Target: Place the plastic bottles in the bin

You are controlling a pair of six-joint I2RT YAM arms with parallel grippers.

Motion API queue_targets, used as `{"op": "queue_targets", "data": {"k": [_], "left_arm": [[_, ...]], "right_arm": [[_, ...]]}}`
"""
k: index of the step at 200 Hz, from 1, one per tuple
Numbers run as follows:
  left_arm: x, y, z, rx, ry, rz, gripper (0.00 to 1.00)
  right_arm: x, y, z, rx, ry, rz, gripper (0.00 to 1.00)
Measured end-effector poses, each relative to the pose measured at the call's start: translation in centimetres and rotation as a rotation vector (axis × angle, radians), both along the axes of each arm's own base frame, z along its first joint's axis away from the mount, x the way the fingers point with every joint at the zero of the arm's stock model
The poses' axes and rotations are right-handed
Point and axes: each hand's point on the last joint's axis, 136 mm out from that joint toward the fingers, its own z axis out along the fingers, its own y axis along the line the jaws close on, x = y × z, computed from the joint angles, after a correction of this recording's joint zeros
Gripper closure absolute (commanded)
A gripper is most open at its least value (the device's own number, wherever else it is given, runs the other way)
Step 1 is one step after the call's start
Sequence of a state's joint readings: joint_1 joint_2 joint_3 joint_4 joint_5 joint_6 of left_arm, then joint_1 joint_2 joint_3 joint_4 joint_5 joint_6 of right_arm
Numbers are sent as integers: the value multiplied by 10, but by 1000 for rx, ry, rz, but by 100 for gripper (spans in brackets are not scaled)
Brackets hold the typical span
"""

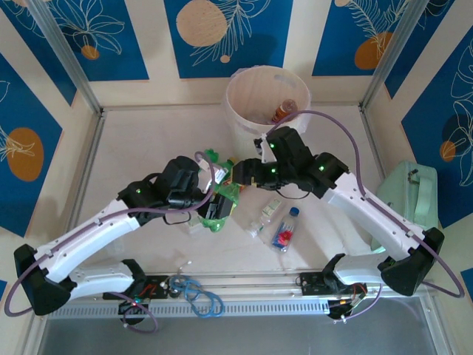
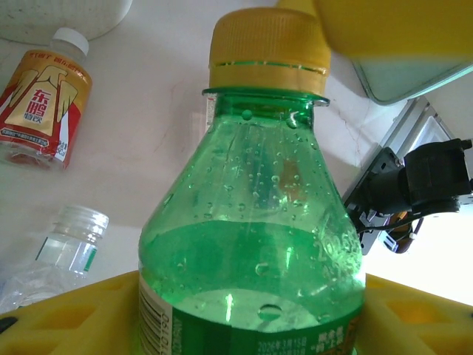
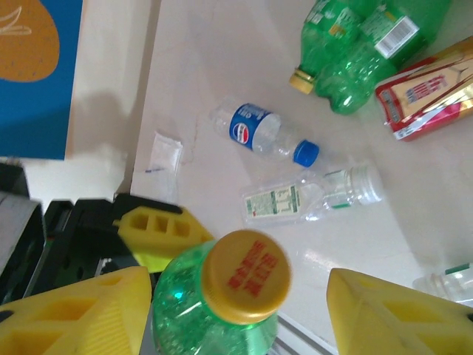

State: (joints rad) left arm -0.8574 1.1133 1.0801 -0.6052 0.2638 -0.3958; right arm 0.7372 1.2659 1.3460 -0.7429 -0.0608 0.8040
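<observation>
Between the left fingers (image 2: 74,318), clenched on its lower body, stands a green bottle (image 2: 251,244) with a yellow cap (image 3: 245,275), its shoulder and neck rising free above the grip. Around that cap the right fingers (image 3: 399,318) stand released, one to each side. In the right wrist view, the one on the left sits close against the bottle's shoulder and the other is well clear of the cap, so only the left arm is carrying anything. The chief risk, as I judge it, lies in two sets of fingers sharing one bottle. If the left pair lets go before the right pair has closed, the bottle drops among the loose ones below. If the right pair closes on the tapering shoulder or the smooth cap rather than the body, the bottle may slip out sideways. With both wrists crowded together over the middle of the table (image 1: 148,140), a hasty swing could also knock one arm against the other. Under and beside the held bottle lie more bottles: a clear one with a blue label (image 3: 259,133), a clear one with a green label (image 3: 310,196), green ones (image 3: 355,44) and an amber one with a red label (image 3: 425,89). The bin (image 1: 235,111) stands at the far edge of the table, beyond both wrists and apart from the held bottle, with one amber bottle (image 1: 284,112) already inside.
</observation>
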Motion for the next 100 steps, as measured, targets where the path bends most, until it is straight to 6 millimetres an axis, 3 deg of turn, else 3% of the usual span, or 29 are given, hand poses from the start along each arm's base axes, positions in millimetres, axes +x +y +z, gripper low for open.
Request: {"op": "queue_targets", "data": {"k": [100], "left_arm": [[1, -4, 12, -41, -18, -12, 37]], "right_arm": [[-4, 9, 4, 26, -6, 32, 46]]}}
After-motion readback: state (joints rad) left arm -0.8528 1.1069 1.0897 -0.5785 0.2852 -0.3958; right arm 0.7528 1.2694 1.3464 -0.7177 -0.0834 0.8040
